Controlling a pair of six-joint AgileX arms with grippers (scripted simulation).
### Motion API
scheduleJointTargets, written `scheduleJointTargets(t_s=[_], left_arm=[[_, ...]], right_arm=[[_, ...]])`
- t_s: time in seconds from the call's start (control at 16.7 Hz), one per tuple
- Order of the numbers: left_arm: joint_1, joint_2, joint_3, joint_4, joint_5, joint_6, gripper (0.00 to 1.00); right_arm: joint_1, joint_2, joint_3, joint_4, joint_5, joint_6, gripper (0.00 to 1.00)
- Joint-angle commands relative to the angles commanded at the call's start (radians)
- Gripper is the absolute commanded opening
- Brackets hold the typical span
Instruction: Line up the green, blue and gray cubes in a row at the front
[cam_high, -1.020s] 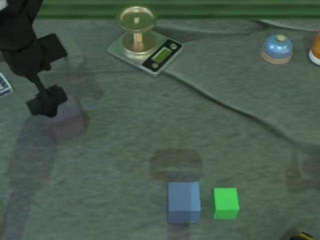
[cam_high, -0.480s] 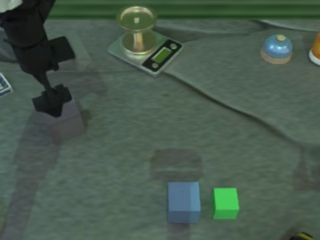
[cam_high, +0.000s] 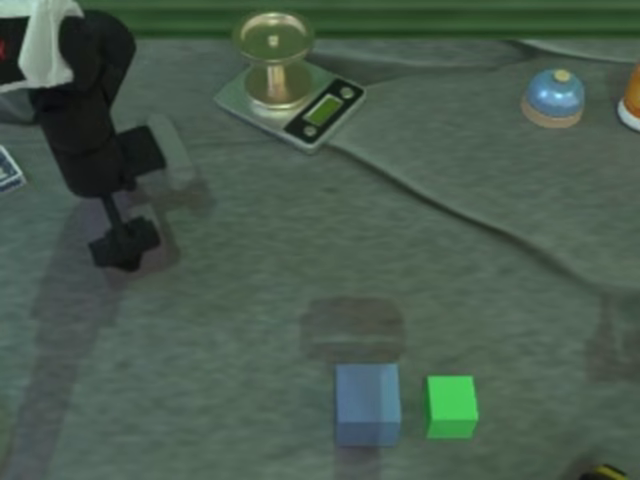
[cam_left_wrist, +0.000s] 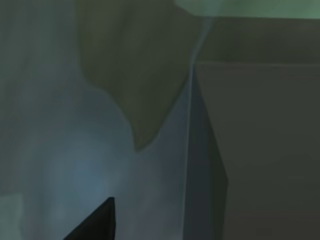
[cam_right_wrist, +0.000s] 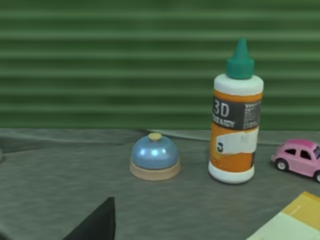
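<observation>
While left pincer (cam_high: 122, 246) sits low over gray cube (cam_left_wrist: 260, 150) at tabletop 9 o'clock, grip state unclear, blue cube (cam_high: 367, 403) just beside green cube (cam_high: 451, 406) at 6 o'clock.

Your left arm (cam_high: 85, 110) reaches down from the upper left of the frame — its hand (cam_high: 125, 245) sits low at centre left. Your right arm isn't in the top view.

You are viewing dim, even overhead light. The left arm (cam_high: 85, 120) casts a long soft shadow toward the front. A square shadow patch lies just behind the blue cube (cam_high: 367, 403). The left wrist view is murky and out of focus. The right wrist view is clearer, with the bell (cam_right_wrist: 154, 157) slightly soft.
</observation>
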Motion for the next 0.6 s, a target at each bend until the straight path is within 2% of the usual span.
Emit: scheduleJointTargets(t_s=[0.36,0.6], left_arm=[[0.000,0.023,-0.047,0.062,0.000,0.001,1.00],[0.000,0.023,-0.047,0.062,0.000,0.001,0.70]], right_arm=[[0.000,0.000,0.000,0.000,0.000,0.000,1.00],[0.000,0.000,0.000,0.000,0.000,0.000,1.00]])
